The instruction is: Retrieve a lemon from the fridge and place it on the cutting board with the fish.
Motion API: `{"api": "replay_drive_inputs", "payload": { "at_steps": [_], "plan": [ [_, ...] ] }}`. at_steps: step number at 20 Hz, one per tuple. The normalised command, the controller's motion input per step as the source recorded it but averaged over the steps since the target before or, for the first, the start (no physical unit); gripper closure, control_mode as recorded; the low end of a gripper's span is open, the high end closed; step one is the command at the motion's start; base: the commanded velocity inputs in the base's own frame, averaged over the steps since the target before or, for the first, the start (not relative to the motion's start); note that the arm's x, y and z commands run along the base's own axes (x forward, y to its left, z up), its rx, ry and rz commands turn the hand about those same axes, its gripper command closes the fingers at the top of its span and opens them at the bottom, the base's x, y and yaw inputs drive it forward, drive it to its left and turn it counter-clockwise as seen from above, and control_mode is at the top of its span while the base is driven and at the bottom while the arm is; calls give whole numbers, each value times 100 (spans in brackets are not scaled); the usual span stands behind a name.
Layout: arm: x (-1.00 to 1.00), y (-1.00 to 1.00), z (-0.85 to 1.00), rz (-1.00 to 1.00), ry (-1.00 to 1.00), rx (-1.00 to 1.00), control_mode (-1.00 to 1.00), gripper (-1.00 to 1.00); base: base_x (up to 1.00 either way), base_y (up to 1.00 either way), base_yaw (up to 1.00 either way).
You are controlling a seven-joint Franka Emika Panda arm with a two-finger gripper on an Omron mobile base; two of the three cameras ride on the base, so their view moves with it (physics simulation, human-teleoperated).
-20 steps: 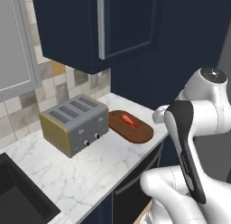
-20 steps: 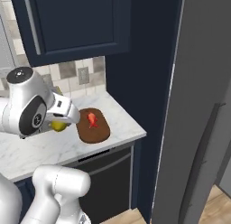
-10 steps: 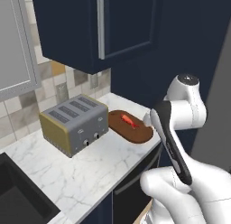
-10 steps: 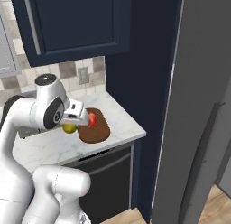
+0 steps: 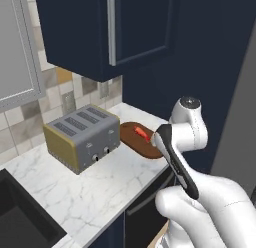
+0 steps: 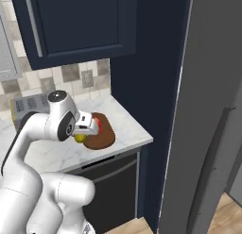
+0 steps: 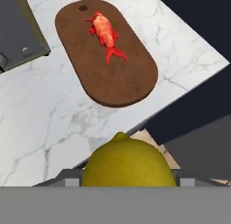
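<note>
I'm carrying the lemon (image 7: 128, 162) pinched across its middle in the gripper (image 6: 84, 132), above the counter edge near the cutting board (image 7: 108, 53); it's looking firm, light, and prone to rolling

A white marble surface (image 5: 100, 192) with grey veining runs along the wall, over dark navy base cabinets (image 6: 113, 181). Behind it the wall carries a backsplash (image 5: 95, 87) of square tiles in beige, grey and tan, with a pale outlet plate (image 6: 87, 78) set into it. A dark navy upper cabinet (image 5: 130, 27) hangs above, with a long vertical metal handle (image 5: 111, 32). A silver four-slot toaster (image 5: 82, 137) stands on the marble, and a dark sink (image 5: 20, 217) is sunk into it at the near left. A light wooden floor (image 6: 127, 227) shows below the cabinets. The lighting is even and soft
</note>
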Motion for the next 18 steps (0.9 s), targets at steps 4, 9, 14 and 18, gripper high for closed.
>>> {"api": "replay_drive_inputs", "payload": {
  "at_steps": [4, 9, 14, 18],
  "plan": [
    [57, 0, -24, 2, 0, 0, -100, 100, 0, 0, 0],
    [43, 0, -1, 0, 0, 0, -100, 100, 0, 0, 0],
    [26, 0, -7, 2, 0, 0, -100, 100, 0, 0, 0],
    [36, 0, -25, 0, 0, 0, -100, 100, 0, 0, 0]
  ]
}}
